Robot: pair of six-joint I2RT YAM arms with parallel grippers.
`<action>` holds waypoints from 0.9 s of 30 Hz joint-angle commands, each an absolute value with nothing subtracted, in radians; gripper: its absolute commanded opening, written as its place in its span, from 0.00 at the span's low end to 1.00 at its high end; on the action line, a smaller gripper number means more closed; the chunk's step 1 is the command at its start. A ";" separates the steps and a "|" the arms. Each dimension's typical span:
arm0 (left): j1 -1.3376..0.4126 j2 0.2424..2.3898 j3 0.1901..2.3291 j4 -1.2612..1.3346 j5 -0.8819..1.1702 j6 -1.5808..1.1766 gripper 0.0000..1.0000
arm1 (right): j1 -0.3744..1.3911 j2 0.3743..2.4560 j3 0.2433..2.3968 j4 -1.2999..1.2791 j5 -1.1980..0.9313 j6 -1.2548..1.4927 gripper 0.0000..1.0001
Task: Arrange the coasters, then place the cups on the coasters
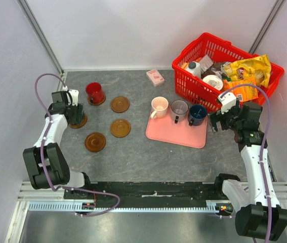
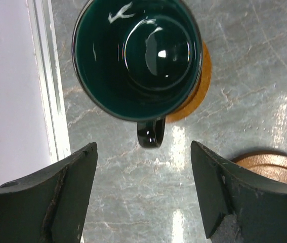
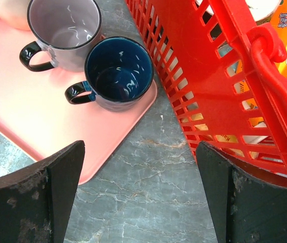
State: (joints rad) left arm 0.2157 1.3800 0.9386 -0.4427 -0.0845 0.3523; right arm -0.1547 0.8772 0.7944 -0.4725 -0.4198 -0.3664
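Observation:
A dark green cup (image 2: 138,55) stands on a brown coaster (image 2: 204,76) at the far left, its handle toward my left gripper (image 2: 143,187). That gripper is open, with only bare table between its fingers. In the top view the left gripper (image 1: 75,112) covers that cup. A red cup (image 1: 95,92) sits on its own coaster. Three more coasters (image 1: 119,104) (image 1: 120,127) (image 1: 95,142) lie bare. The cream cup (image 1: 159,107), grey cup (image 3: 65,30) and navy cup (image 3: 118,73) stand on a pink tray (image 3: 42,111). My right gripper (image 3: 140,192) hangs open just right of the tray, holding nothing.
A red basket (image 3: 224,86) full of packaged goods stands at the back right, close beside my right gripper. A small pink box (image 1: 155,77) lies near the back wall. A white wall and a rail (image 2: 47,76) run close along the green cup's left side.

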 commanded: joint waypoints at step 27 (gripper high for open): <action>0.218 1.632 1.062 -0.394 -0.012 0.295 0.41 | -0.155 0.882 0.801 -0.468 -0.462 -0.396 0.98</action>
State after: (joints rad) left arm 0.2184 1.6272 1.0573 -0.4309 -0.0414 0.3267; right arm -0.1547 0.8791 0.7944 -0.4732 -0.4492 -0.3862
